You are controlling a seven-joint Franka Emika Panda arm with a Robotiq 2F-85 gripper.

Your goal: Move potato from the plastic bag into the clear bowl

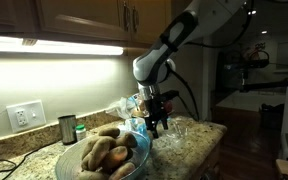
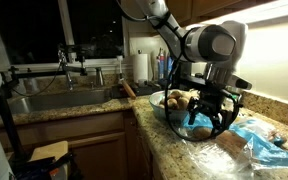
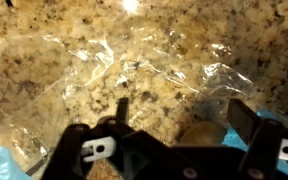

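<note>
Jaws apart over crumpled plastic bag point(image 3: 94, 75), clear bowl point(image 1: 144, 150) heaped with potatoes point(image 1: 100, 152), on granite counter point(image 1: 196, 138)

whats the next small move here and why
Probably ease the gripper down onto what looks like a potato between its open fingers in the wrist view. The clear bowl already holds several potatoes, and the gripper hangs empty over the plastic bag.

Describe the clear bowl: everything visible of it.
The clear bowl is round, wide and see-through, glass or plastic by its look. It stands upright on the speckled stone counter, heaped with brown potatoes that rise above the rim. The open gripper hangs close beside it; contact cannot be judged.
</note>
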